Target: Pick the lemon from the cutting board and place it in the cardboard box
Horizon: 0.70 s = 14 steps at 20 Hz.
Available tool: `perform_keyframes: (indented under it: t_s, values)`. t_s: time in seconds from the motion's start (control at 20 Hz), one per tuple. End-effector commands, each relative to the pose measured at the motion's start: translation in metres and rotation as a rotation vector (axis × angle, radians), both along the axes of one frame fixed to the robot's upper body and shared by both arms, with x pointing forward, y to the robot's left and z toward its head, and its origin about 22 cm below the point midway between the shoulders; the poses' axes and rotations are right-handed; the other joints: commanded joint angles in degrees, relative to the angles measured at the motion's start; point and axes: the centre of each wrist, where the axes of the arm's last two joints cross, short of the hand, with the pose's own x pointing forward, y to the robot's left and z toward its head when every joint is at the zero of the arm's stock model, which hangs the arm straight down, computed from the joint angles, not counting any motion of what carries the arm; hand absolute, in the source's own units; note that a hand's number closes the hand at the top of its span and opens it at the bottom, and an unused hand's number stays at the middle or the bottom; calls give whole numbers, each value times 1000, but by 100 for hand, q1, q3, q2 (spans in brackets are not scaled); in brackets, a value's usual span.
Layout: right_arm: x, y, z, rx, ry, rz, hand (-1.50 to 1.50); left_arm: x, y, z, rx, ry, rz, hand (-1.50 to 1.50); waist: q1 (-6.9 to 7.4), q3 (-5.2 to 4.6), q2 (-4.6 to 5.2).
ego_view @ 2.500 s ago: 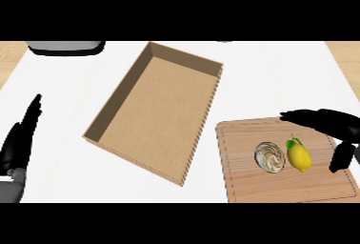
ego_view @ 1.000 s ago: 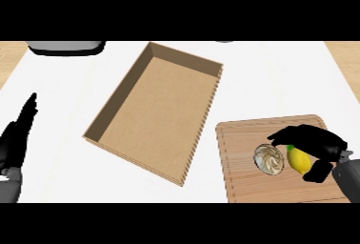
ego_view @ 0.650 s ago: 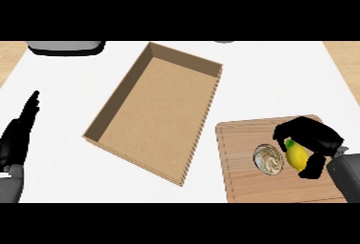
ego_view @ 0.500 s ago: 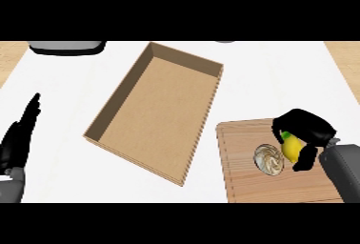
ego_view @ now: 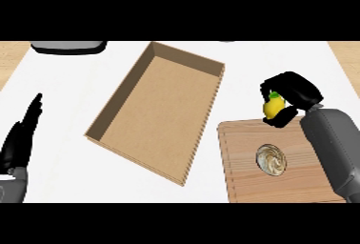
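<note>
The right hand [ego_view: 292, 93] has its fingers and thumb curled round the lemon [ego_view: 273, 106], which sits off the cutting board [ego_view: 243, 157], past its far edge at about 12 o'clock from the board's middle. The job in hand is the carry to the cardboard box [ego_view: 165, 107], which lies toward 9 o'clock from the lemon, its right wall just beside the board's left edge.

To do it well, the hand should travel toward 9 o'clock with the lemon kept high enough to pass the box's right wall, then lower over the bare floor of the box before the fingers let go. A release above the wall risks the lemon rolling back onto the desk [ego_view: 105, 181].

The lemon shows at the hand's 7 o'clock side, between thumb and fingers; how much of it is covered is hard to judge from this angle.

The left hand [ego_view: 21, 143] rests open near the left edge, fingers up.
</note>
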Motion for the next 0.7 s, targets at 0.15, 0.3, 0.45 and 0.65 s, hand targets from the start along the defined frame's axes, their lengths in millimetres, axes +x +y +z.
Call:
perform_keyframes:
  t_s: [0.15,0.3,0.45,0.65]
  values:
    - [14,9,57,188,-270,9,150,5,15,7,4,12,28,0,-104,2,-22]
    - [18,27,91,237,-325,134,150,-3,13,9,-1,6,5,0,-74,2,-42]
    - [7,34,100,254,-322,188,150,-1,3,-3,2,25,5,0,-113,0,-32]
    - [1,68,109,350,-254,233,150,-12,11,8,-14,12,-3,0,-84,1,-42]
